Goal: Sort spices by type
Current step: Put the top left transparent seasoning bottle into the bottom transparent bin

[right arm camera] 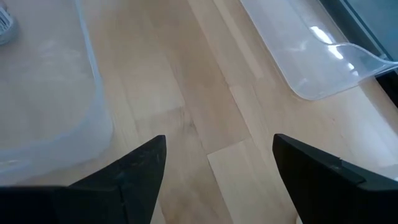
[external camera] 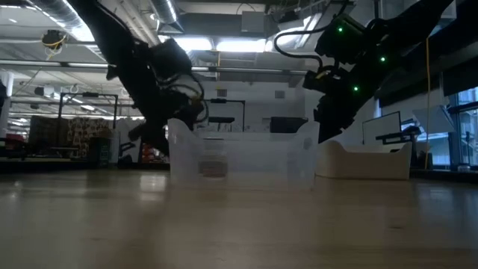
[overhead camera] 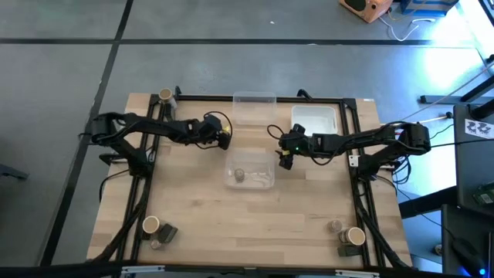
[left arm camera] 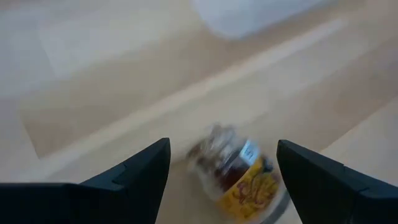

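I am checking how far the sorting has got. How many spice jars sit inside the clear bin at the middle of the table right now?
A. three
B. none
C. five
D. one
D: the high view shows a single small jar inside the middle clear bin, near the side toward the left arm, and the rest of the bin looks bare.

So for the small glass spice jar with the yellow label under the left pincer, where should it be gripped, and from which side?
Across its round body, from above: the yellow-labelled glass spice jar seems to lie on its side on the wooden table, between the open left pincer's fingers. Blur hides its lid end.
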### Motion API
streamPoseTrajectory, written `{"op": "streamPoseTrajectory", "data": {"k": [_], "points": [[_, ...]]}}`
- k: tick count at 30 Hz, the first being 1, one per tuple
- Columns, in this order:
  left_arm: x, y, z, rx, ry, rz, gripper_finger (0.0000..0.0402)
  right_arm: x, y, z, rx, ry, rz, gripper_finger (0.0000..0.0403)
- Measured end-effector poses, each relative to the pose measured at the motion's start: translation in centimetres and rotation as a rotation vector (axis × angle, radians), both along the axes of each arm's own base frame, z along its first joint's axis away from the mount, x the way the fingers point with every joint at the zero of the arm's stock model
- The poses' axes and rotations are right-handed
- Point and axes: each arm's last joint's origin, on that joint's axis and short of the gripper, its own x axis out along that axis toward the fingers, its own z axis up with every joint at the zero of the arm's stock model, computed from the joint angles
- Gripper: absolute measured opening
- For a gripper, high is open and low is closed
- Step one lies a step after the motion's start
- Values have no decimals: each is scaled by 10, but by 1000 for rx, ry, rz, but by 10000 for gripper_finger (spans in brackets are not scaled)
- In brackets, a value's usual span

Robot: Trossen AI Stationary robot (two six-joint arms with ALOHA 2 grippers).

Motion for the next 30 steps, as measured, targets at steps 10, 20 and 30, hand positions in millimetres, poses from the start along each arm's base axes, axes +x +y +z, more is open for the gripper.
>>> {"op": "streamPoseTrajectory", "data": {"k": [10,20,30], "points": [[5,0,-30,-34,97,27,278,-1,0,-1,1,8,0,293],[3,-4,-30,12,180,-93,201,-1,0,-1,2,12,0,293],[-1,-16,4,92,139,-267,171,0,0,-1,30,-8,-21,293]]}}
